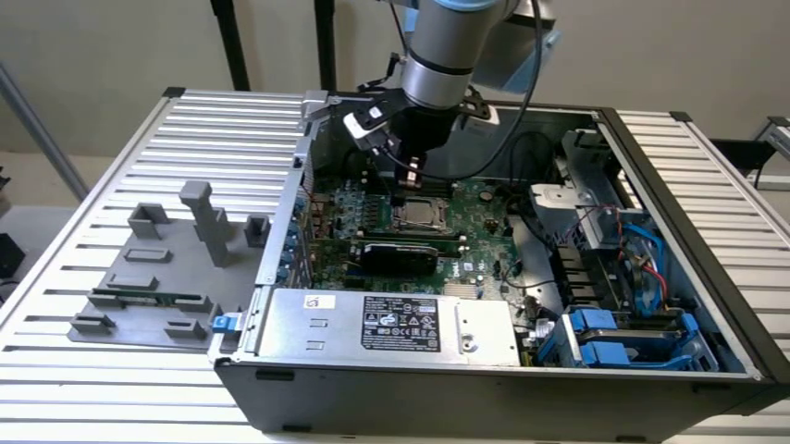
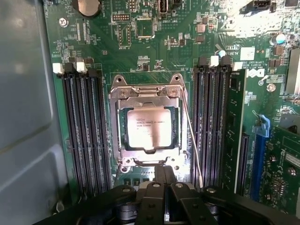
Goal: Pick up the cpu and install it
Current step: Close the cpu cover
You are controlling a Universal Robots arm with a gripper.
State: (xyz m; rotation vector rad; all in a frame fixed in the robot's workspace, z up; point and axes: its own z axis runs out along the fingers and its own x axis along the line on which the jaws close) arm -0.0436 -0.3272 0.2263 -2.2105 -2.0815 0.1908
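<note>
Between memory slots (image 2: 86, 136), cpu (image 2: 149, 128) in socket frame (image 2: 145, 93), closed hand (image 2: 164, 172) just beside

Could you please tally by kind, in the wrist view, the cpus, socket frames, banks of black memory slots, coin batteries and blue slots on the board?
cpu: 1
socket frame: 1
banks of black memory slots: 2
coin battery: 1
blue slot: 1
Total: 6
</note>
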